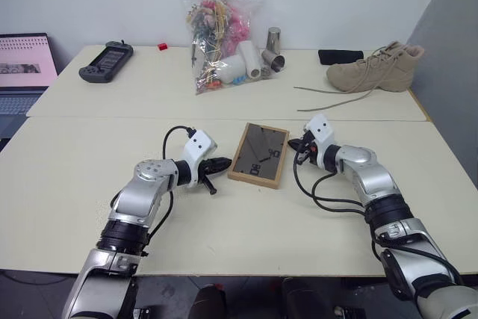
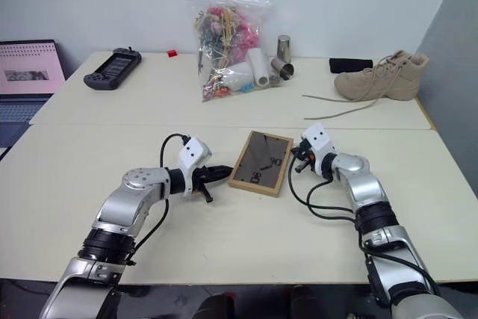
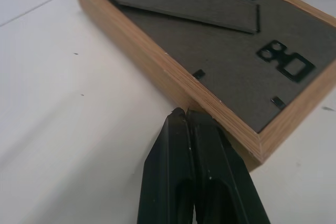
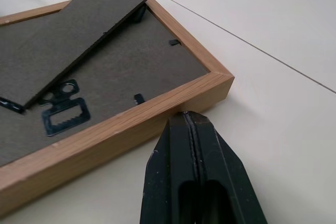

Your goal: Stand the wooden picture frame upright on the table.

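The left gripper (image 3: 184,116) has its jaws pressed shut on nothing, tips at one long edge of the wooden picture frame (image 1: 259,154). The right gripper (image 4: 185,118), likewise shut and empty, meets the opposite edge. The frame lies face-down on the worktop (image 1: 89,177) between them; nothing is raised yet. Wrist views reveal the fold-out stand flap (image 4: 73,35) lying nearly flat.

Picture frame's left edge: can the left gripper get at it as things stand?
Probably yes. The left gripper, shut, sits right at the wooden picture frame's side edge, nothing between them. The frame lies back-up on the table, so shut fingers could push it but not pinch it.
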